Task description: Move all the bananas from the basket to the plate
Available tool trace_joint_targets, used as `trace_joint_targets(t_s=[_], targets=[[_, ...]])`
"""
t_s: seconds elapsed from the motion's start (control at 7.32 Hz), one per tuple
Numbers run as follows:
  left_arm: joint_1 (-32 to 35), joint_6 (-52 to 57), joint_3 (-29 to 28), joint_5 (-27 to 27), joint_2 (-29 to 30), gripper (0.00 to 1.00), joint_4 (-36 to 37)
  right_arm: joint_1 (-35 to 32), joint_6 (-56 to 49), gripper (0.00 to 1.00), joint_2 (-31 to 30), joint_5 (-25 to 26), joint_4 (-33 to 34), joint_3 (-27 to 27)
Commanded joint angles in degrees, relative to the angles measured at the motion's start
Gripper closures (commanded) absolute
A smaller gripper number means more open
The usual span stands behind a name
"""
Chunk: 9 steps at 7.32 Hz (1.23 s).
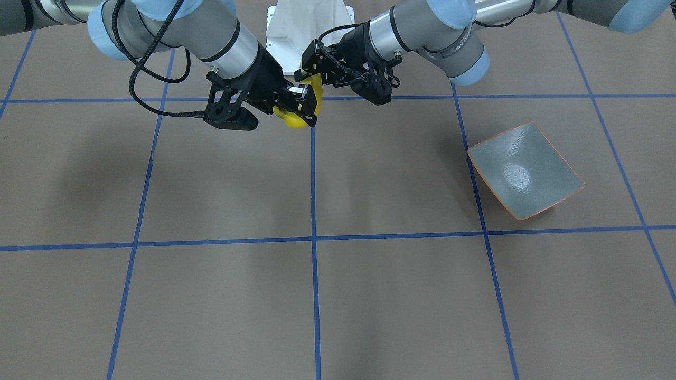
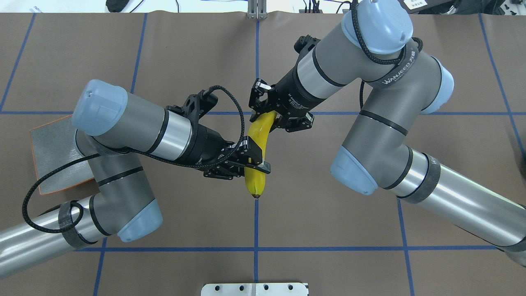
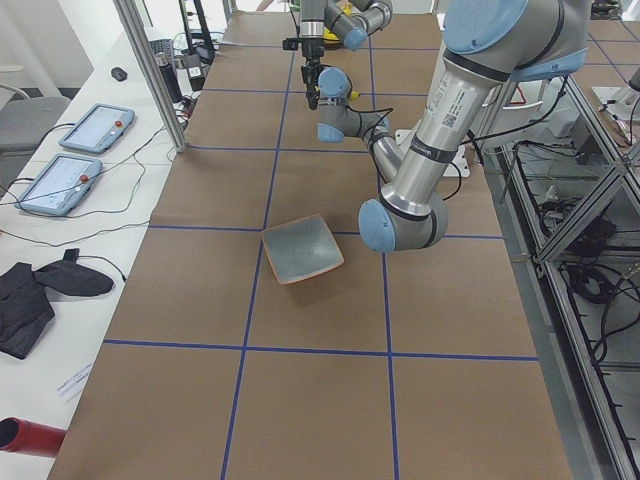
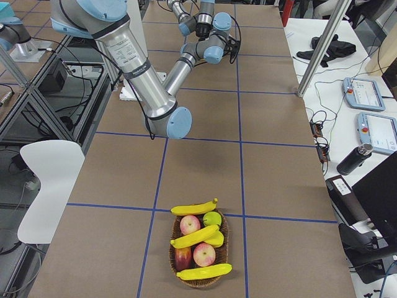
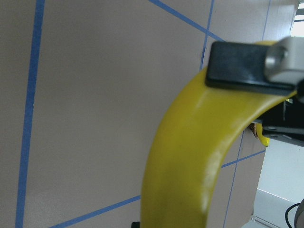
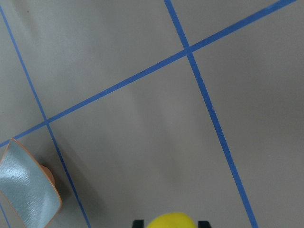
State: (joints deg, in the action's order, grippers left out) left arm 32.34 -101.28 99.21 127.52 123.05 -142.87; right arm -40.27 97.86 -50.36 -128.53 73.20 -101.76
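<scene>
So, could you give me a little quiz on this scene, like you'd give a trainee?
1. True or false: a banana already lies on the plate.
2. How many bananas are at the basket? A two, B three, C four.
3. Fill in: the banana in the air is gripped by the fingers of ____ arms.
Key: 1 false, the plate is bare. 2 B. 3 both: the left fingers hold it mid-length, the right fingers hold its far end.
</scene>
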Motion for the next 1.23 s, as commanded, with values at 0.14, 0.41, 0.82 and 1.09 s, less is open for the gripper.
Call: trace_joint_targets(t_s=[0.14, 0.41, 0.82, 1.09], targets=[[0.01, -5.06, 0.28, 0.01, 0.09, 1.00, 0.05, 0.02, 0.31, 0.00, 0.18, -0.06, -0.07, -0.19], [0.01, -5.07, 0.37, 0.01, 0.09, 1.00, 0.05, -0.07, 0.05, 0.00, 0.09, -0.06, -0.16, -0.28], [0.18, -4.72, -1.46, -0.08, -0.26, 1.00, 0.22, -2.51, -0.13, 0.00, -0.43, -3.80, -0.07, -2.12], [2.10, -4.63, -3.49, -0.26, -0.35, 1.00, 0.22, -8.05, -1.09, 0.00, -3.05, -10.49, 0.10, -4.30]])
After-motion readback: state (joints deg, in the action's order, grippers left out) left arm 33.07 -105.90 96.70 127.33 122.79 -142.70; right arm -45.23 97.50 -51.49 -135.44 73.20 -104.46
